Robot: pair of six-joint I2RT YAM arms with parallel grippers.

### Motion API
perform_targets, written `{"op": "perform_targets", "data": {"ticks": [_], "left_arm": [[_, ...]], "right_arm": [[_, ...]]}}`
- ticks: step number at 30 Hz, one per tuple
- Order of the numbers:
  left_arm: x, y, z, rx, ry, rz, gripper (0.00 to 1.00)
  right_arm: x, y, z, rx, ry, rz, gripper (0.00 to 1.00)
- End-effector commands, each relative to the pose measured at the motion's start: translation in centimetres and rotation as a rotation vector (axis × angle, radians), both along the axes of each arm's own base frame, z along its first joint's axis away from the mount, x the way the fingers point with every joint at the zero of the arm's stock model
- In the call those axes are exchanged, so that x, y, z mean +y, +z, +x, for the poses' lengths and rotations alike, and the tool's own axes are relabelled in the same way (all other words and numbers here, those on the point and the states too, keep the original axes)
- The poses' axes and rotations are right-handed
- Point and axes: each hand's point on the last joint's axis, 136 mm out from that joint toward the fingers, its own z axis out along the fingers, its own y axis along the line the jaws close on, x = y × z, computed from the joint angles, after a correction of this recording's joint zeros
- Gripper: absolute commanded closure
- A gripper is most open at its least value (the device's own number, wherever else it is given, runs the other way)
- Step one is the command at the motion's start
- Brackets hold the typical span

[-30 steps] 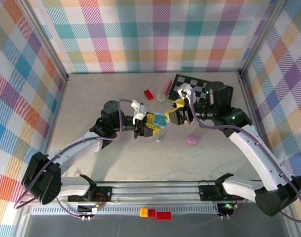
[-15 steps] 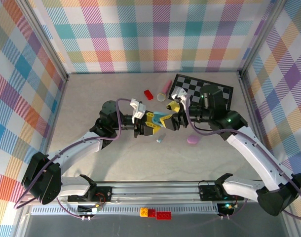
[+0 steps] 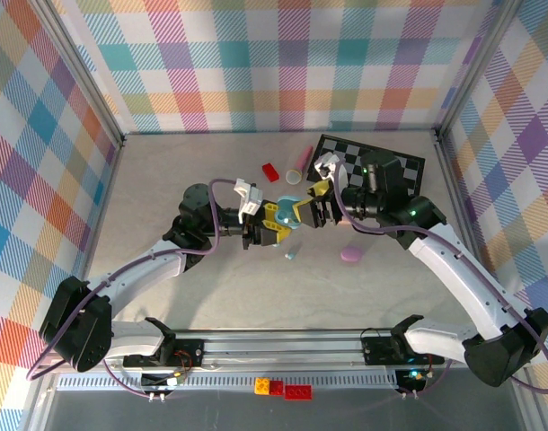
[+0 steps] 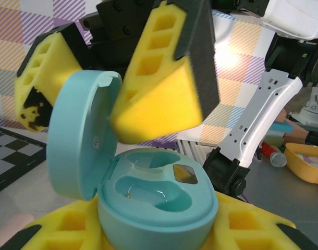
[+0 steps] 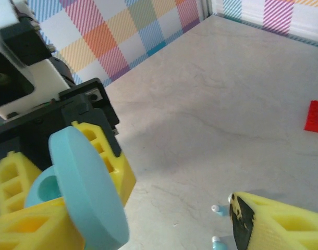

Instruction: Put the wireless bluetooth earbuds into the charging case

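Note:
My left gripper (image 3: 276, 222) is shut on the teal charging case (image 4: 159, 208), held above the table with its lid (image 4: 78, 140) swung open. Both moulded pockets inside show no buds. My right gripper (image 3: 312, 208) is open right at the case; in the left wrist view its yellow foam fingers (image 4: 164, 78) stand on either side of the raised lid. In the right wrist view the lid (image 5: 88, 192) lies against the left finger, with a wide gap to the other. Two teal earbuds (image 5: 217, 209) lie on the table below, seen from above as a small teal speck (image 3: 290, 254).
A purple oval case (image 3: 351, 254) lies on the table to the right of the earbuds. A red brick (image 3: 270, 171) and a pink piece (image 3: 302, 160) with a pale round end sit behind the grippers. A checkered mat (image 3: 391, 160) lies at the back right.
My right gripper has barely moved and has opened a little wider at the open lid of the case. The left gripper has kept the case in place.

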Motion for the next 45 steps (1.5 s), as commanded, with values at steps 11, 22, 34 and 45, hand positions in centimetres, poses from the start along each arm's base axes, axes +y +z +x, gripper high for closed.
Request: {"op": "perform_targets", "data": {"ticks": [11, 22, 34, 45], "left_arm": [[2.9, 1.5, 3.3, -0.034, 0.118, -0.114, 0.65], [4.3, 2.8, 3.9, -0.057, 0.165, -0.159, 0.65], [4.3, 3.4, 3.8, -0.069, 0.162, -0.166, 0.65], [4.5, 3.6, 3.4, -0.073, 0.16, -0.168, 0.65]], "right_arm": [[-1.9, 5.1, -3.6, -0.004, 0.019, 0.282, 0.26], [-4.9, -8.0, 2.7, 0.5, -0.499, 0.444, 0.34], [-1.2, -22.3, 1.8, 0.854, -0.72, 0.223, 0.59], [2.4, -27.1, 1.8, 0.963, -0.735, 0.123, 0.62]]}}
